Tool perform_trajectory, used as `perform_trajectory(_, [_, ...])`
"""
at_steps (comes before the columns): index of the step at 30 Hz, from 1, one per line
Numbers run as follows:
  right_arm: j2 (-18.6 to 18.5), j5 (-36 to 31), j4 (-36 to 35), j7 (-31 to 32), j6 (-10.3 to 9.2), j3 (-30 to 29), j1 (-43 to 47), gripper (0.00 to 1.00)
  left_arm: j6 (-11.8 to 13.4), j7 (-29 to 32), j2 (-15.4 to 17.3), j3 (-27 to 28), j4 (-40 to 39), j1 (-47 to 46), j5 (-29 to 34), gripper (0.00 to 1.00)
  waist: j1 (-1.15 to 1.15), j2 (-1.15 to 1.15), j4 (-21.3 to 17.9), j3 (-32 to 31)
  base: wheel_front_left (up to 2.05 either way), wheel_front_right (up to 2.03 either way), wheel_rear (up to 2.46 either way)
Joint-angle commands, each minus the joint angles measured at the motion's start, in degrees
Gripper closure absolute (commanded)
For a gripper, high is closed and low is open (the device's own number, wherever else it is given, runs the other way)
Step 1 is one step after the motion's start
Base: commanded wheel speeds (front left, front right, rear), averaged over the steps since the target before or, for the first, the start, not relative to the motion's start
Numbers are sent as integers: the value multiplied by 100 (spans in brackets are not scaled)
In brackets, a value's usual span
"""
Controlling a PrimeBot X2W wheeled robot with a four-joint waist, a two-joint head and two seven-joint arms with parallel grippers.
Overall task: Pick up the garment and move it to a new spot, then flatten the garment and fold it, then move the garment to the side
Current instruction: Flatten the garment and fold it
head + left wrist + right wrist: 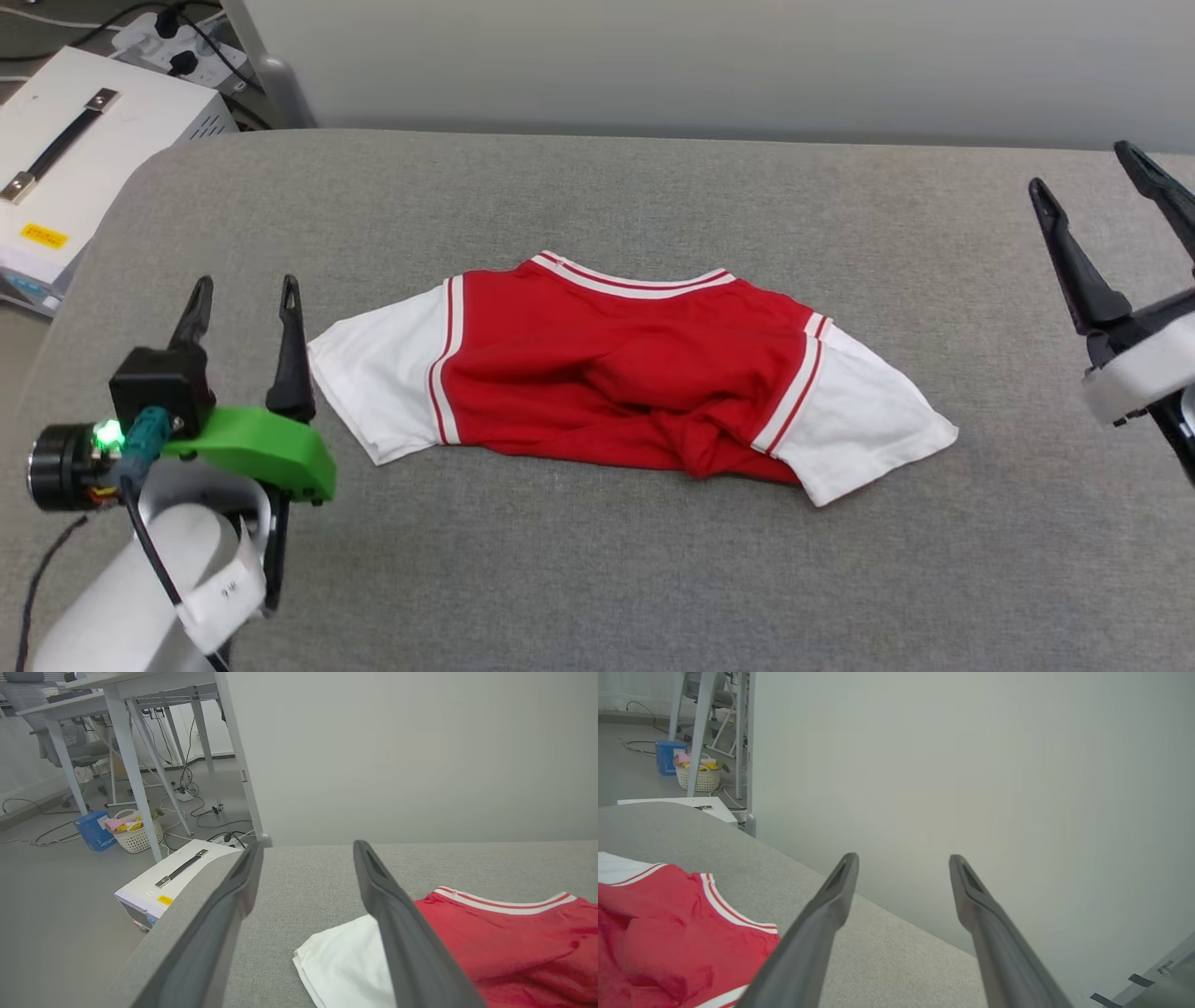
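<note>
Garment (pixel 597 373) centred on table (pixel 597 579)

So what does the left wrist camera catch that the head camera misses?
Left wrist view, not head view: white desk legs, a laundry basket and a blue box on the floor.
Head view, not left wrist view: the right gripper, fingers spread, and the white sleeve on the robot's right.
Both: the red shirt, the grey surface, the white case and the left gripper, fingers spread.
</note>
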Motion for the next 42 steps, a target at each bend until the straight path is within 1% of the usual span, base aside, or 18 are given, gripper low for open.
perform_trajectory(1, [-161,323,19,303,-4,236,-232,0,83,-32,-114,130,-165,295,184,0,0,0,73,-3,0,0,0])
perform_trajectory(5, [-733,1205,90,1542,-4,1028,-631,0,219,-32,-345,542,-568,806,671,0,0,0,156,94,0,0,0])
perform_trajectory(6, [-854,1473,134,1944,-4,1216,-715,0,239,-33,-434,630,-665,918,798,0,0,0,179,126,0,0,0])
perform_trajectory(9, [-1148,2046,239,2970,-4,1621,-886,0,233,-33,-687,842,-828,1134,1072,0,0,0,257,232,0,0,0])
perform_trajectory(12, [-1290,2623,418,4043,-4,1901,-985,0,125,-33,-951,1032,-853,1294,1290,0,0,0,322,380,0,0,0])
perform_trajectory(14, [-1336,2849,522,4565,-4,2040,-1049,0,-7,-33,-1115,1161,-805,1343,1395,0,0,0,365,492,0,0,0])
perform_trajectory(16, [-1325,2984,655,4899,-4,2143,-1100,0,-144,-33,-1267,1264,-747,1352,1519,0,0,0,411,607,0,0,0])
perform_trajectory(19, [-1213,3018,896,5067,-4,2260,-1204,0,-328,-33,-1494,1416,-689,1317,1717,0,0,0,477,796,0,0,0])
perform_trajectory(24, [-869,3011,1415,4931,-4,2472,-1331,0,-611,-33,-1777,1629,-571,1186,1989,0,0,0,575,1081,0,0,0])
perform_trajectory(28, [-692,2924,1863,4805,-4,2865,-1291,0,-808,-33,-1985,1789,-469,1078,2195,0,0,0,617,1215,0,0,0])
perform_trajectory(32, [-568,3064,2126,4687,-4,3218,-1138,0,-942,-33,-2154,1919,-371,1078,2385,0,0,0,594,1221,0,0,0])
perform_trajectory(33, [-563,3095,2132,4578,-4,3292,-1132,20,-971,-33,-2186,1961,-348,1088,2427,0,0,0,569,1197,0,0,0])
perform_trajectory(34, [-565,3131,2126,4478,-4,3338,-1134,63,-996,-33,-2206,2003,-322,1098,2454,0,0,0,542,1166,0,0,0])
perform_trajectory(35, [-573,3173,2108,4357,-4,3363,-1148,100,-1023,-33,-2218,2048,-292,1112,2476,0,0,0,511,1130,0,0,0])
perform_trajectory(38, [-706,3219,2010,3829,-4,3365,-1267,100,-1146,-33,-2209,2191,-186,1164,2543,0,0,0,391,940,0,0,0])
perform_trajectory(42, [-1007,3298,1831,3258,-4,3293,-1363,100,-1380,-33,-2080,2364,-21,1141,2552,0,0,0,210,675,0,0,0])
